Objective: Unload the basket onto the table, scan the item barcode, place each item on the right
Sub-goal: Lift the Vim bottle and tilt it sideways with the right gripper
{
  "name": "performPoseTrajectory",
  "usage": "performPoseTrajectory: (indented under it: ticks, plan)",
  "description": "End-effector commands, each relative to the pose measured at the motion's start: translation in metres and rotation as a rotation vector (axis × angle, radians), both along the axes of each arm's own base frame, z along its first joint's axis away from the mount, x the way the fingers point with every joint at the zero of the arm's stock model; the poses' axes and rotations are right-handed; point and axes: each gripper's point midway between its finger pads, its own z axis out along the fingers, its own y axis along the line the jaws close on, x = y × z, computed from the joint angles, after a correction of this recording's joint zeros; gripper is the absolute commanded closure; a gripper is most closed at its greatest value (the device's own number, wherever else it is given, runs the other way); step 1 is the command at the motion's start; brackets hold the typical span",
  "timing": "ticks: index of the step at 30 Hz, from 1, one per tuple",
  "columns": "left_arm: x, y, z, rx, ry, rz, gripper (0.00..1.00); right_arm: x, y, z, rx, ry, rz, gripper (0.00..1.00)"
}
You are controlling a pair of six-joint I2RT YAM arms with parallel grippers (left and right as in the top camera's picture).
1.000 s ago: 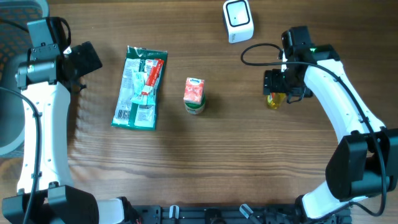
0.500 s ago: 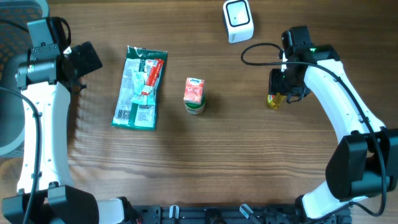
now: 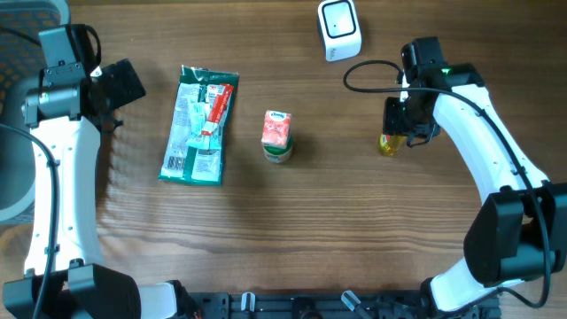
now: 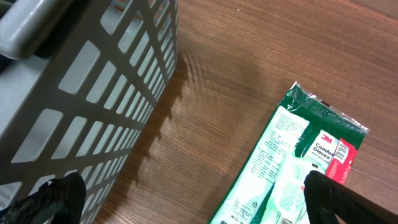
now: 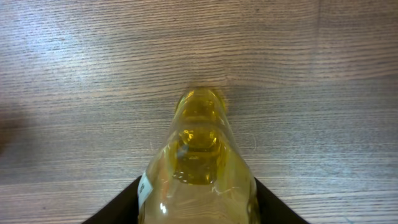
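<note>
Gripping the yellow bottle (image 5: 199,155) between right gripper (image 5: 198,202) fingers on the table (image 5: 62,62). Hovering with left gripper (image 4: 200,202) jaws spread wide beside the green packet (image 4: 292,168).

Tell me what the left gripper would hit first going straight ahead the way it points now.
Most likely the bare table, in the gap between the gray basket and the green packet. The open left gripper seems aimed at neither, though depth is hard to judge.

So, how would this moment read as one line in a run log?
right jaws: closed on yellow bottle on table | left jaws: open, beside basket | white scanner: untouched
</note>
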Motion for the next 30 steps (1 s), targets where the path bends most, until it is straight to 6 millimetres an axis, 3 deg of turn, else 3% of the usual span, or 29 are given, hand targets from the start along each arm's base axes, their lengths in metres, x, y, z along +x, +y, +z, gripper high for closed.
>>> performPoseTrajectory:
  ticks: [1,4,8,11,15,17,22,30]
  plan:
    - [-0.001,0.006,0.01,0.007,-0.029,0.023,0.0,0.0,0.007,0.011,0.051,-0.022,0.009,0.56]
    - [-0.001,0.006,0.01,0.007,-0.029,0.023,0.0,0.0,0.01,0.024,0.157,-0.048,0.026,0.69]
    - [-0.001,0.006,0.01,0.008,-0.029,0.023,0.0,-0.014,0.017,0.059,0.358,-0.094,0.103,0.69]
    - [-0.001,0.006,0.01,0.007,-0.029,0.023,0.0,-0.028,0.018,0.096,0.496,-0.174,0.157,0.69]
    - [-0.001,0.006,0.01,0.007,-0.029,0.023,0.0,-0.059,0.059,0.156,0.895,-0.291,0.399,0.69]
    - [-0.001,0.006,0.01,0.007,-0.029,0.023,0.0,-0.072,0.072,0.173,1.011,-0.316,0.467,0.69]
    - [-0.001,0.006,0.01,0.007,-0.029,0.023,0.0,-0.092,0.08,0.184,1.127,-0.24,0.416,0.71]
    - [-0.001,0.006,0.01,0.007,-0.029,0.023,0.0,-0.098,0.085,0.187,1.139,-0.257,0.474,0.75]
